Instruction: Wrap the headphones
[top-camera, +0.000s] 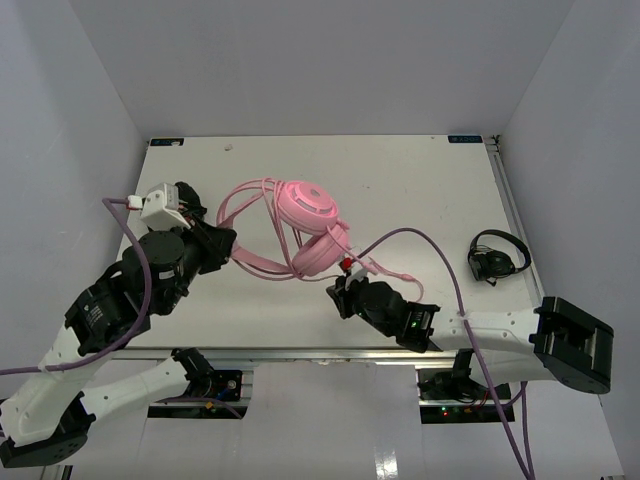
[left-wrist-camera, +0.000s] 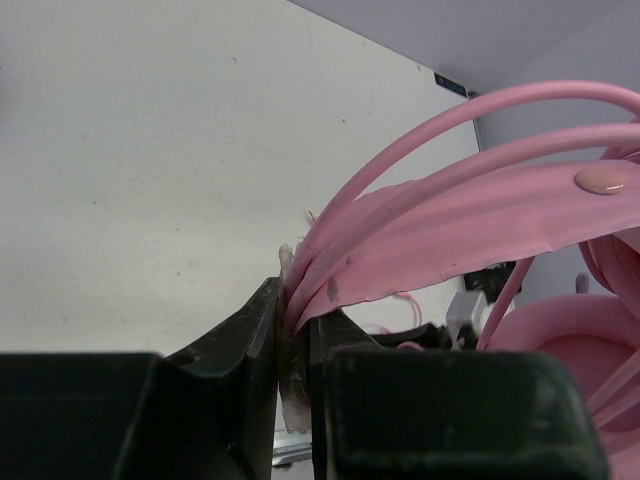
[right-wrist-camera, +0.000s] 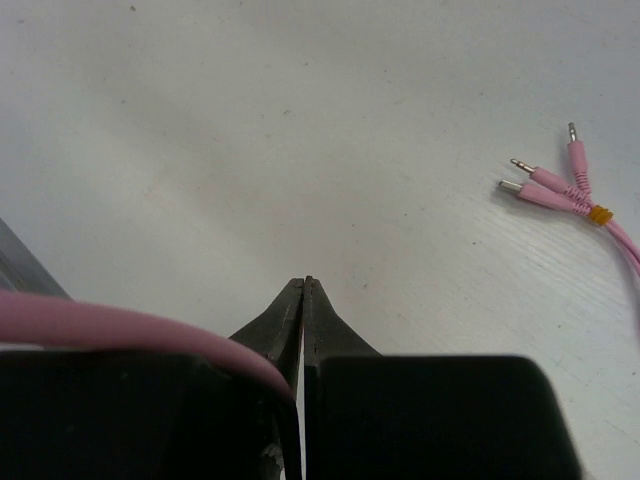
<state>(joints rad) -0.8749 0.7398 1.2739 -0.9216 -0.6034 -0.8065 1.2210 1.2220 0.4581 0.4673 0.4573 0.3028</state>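
Note:
The pink headphones (top-camera: 305, 215) hang in the air over the middle of the table, their ear cups stacked and the headband (top-camera: 255, 262) arching to the left. My left gripper (top-camera: 226, 246) is shut on the headband (left-wrist-camera: 480, 220), which is pinched between the jaws (left-wrist-camera: 293, 300); an ear cup (left-wrist-camera: 575, 340) shows at the right. My right gripper (top-camera: 338, 292) sits just below the ear cups, its jaws shut (right-wrist-camera: 306, 285). The thin pink cable (right-wrist-camera: 120, 325) runs in from the left and down between the fingers. The cable's plugs (right-wrist-camera: 545, 180) lie on the table ahead to the right.
A small black headset (top-camera: 495, 258) lies near the table's right edge. Purple robot cables (top-camera: 430, 245) loop over the table by the right arm and hang by the left arm (top-camera: 148, 290). A loop of pink cable (top-camera: 245, 200) lies left of the ear cups.

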